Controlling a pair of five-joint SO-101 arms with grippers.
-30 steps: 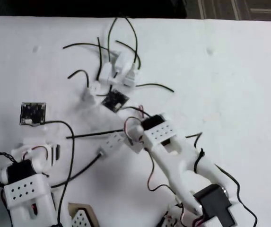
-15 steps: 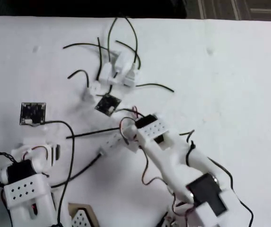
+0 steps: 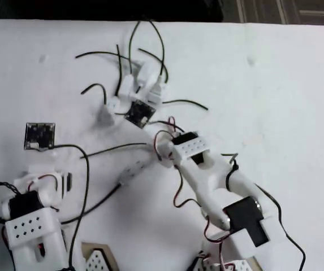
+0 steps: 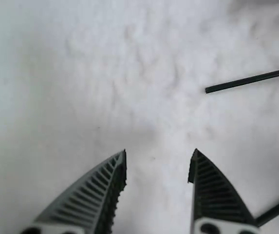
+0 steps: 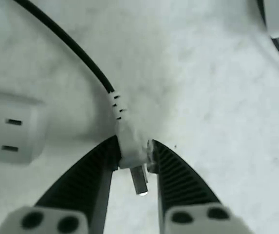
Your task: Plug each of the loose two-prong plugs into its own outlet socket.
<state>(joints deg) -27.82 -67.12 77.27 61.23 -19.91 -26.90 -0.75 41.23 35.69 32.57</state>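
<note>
A white two-prong plug [image 5: 124, 134] sat between the jaws of the right gripper [image 5: 132, 142], a white plastic outlet block [image 5: 12, 127] near it on the white table [image 5: 217, 73]. Behind, a cluster of white outlet blocks [image 3: 129, 86] lay toward the table's far side.

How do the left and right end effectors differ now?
The left end effector is open and empty; the right end effector is shut on a white two-prong plug. The left hangs over the table; the right has an outlet socket near it. Both have black ribbed fingers.
</note>
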